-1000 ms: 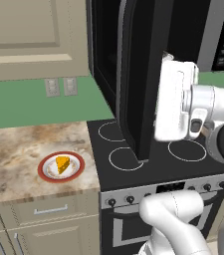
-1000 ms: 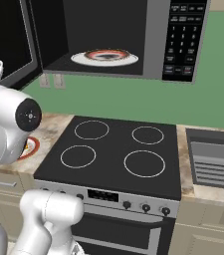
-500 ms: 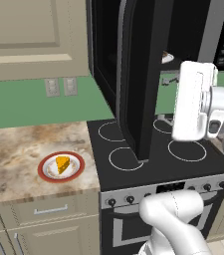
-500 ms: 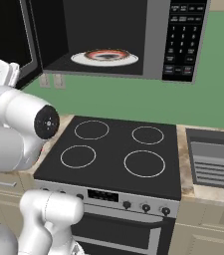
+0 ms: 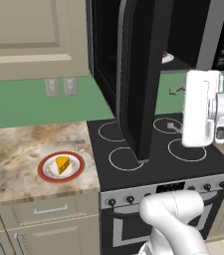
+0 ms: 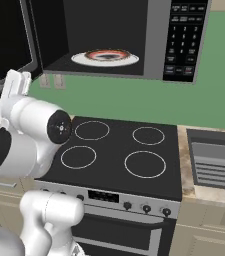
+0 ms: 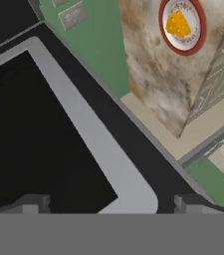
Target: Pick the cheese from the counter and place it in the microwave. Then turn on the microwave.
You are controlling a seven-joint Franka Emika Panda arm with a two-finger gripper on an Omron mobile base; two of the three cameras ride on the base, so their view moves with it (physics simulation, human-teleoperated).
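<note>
The pick step has not begun: the cheese (image 5: 62, 164) sits on its red-rimmed plate (image 5: 48, 172) on the counter (image 5: 14, 149), left of the stovetop (image 5: 158, 149). The tool (image 7: 111, 203) is spread wide and empty, well apart from it beside the open microwave door (image 5: 141, 74). The next move calls for swinging left and down over the wedge.

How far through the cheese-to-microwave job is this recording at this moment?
Done: the microwave door stands open, with a plate already visible inside. In hand: nothing; the gripper is open and empty, its fingers wide apart near the door. Left: the cheese sits on its red-rimmed plate on the counter, so picking, placing, closing and switching on all remain.
</note>
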